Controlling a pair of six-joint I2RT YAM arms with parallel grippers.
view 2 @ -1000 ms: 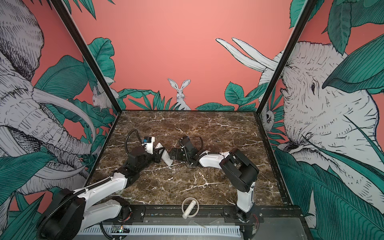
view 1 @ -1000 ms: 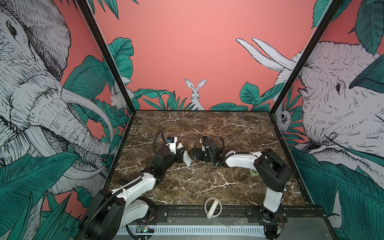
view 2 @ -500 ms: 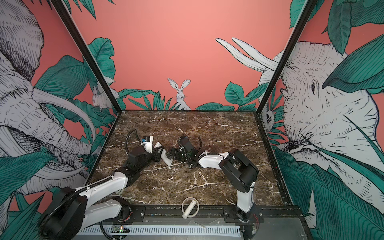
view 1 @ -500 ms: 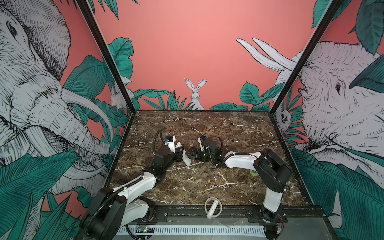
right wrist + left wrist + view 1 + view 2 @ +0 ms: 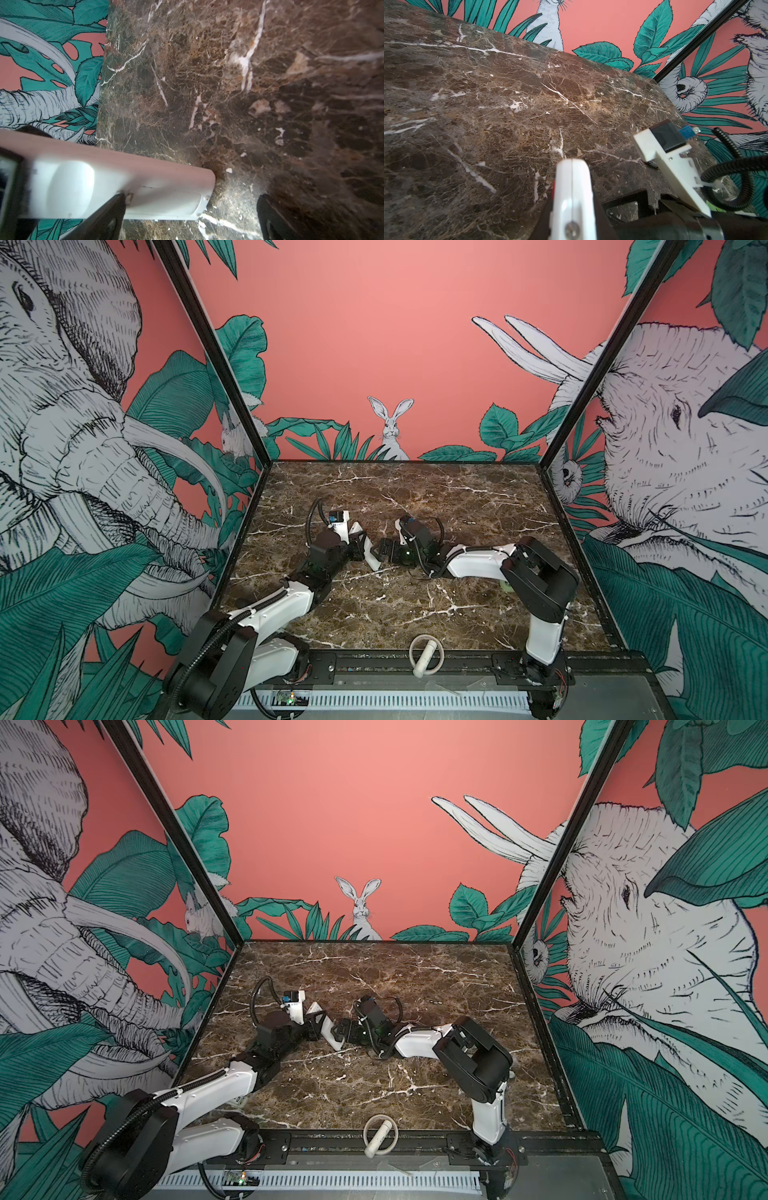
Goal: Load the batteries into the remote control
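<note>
L gripper (image 5: 360,546) pinches slim glossy white remote control (image 5: 371,556); R gripper (image 5: 383,551) wide open, empty, beside it.

The brown marble tabletop (image 5: 415,497) has thin white lines. A white tube (image 5: 424,659) with a ring (image 5: 411,653) around it lies at the front, on the black rail (image 5: 365,664). The pink back wall (image 5: 374,344) shows a white rabbit (image 5: 390,427) and green leaves (image 5: 241,352). Grey elephants (image 5: 75,439) fill both sides.

Left arm (image 5: 286,605) and right arm (image 5: 478,565) low; left fingers (image 5: 358,548) pinched close; right fingers (image 5: 276,222) wide apart
</note>
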